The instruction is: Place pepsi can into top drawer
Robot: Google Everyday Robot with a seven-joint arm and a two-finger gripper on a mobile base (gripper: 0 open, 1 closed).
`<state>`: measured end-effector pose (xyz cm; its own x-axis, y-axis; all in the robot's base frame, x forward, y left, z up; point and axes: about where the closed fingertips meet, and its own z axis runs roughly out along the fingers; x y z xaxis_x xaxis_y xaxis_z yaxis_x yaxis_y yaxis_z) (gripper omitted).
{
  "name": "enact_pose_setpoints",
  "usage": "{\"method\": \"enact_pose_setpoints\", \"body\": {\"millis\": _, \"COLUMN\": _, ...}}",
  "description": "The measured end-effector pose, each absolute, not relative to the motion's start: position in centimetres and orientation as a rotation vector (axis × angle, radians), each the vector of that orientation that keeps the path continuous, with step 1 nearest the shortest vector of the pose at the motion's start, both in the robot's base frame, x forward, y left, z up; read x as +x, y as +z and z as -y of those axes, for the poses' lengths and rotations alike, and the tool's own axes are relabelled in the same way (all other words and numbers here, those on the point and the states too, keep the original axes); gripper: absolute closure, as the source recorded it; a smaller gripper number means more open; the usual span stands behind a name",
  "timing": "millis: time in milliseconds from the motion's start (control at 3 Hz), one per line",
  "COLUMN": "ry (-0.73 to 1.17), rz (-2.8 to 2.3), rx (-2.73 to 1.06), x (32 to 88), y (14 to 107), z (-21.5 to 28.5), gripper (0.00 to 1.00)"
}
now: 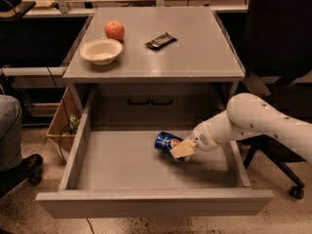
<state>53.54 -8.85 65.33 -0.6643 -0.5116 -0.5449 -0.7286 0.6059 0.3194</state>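
the gripper (183, 149), jaws clamped on the tilted pepsi can (165, 142) low inside the top drawer (122, 167), could let it roll away if released on its side.

The gripper (178, 147), low inside the top drawer (78, 152) right of centre, clamps the pepsi can (164, 141). Its near beige finger (184, 150) covers the can's right end, and the other finger is out of sight behind the can. The arm (265, 123) is cut off by the right edge. At left, a person's leg (9, 130) is cropped, and the drawer wall hides part of a cardboard box (59, 123). The snack bar wrapper (160, 41) has print too small to read.
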Motion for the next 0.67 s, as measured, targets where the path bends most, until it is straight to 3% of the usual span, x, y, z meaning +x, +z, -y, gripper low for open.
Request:
{"method": "enact_pose_setpoints", "body": {"millis": 333, "ry": 0.748, "rz": -2.431, "rx": -0.981, "x": 53.94, "y": 63.19, "z": 8.25, "gripper": 1.00}}
{"method": "enact_pose_setpoints", "body": {"millis": 667, "ry": 0.754, "rz": -2.426, "rx": -0.986, "x": 54.19, "y": 62.43, "z": 7.73, "gripper": 0.81}}
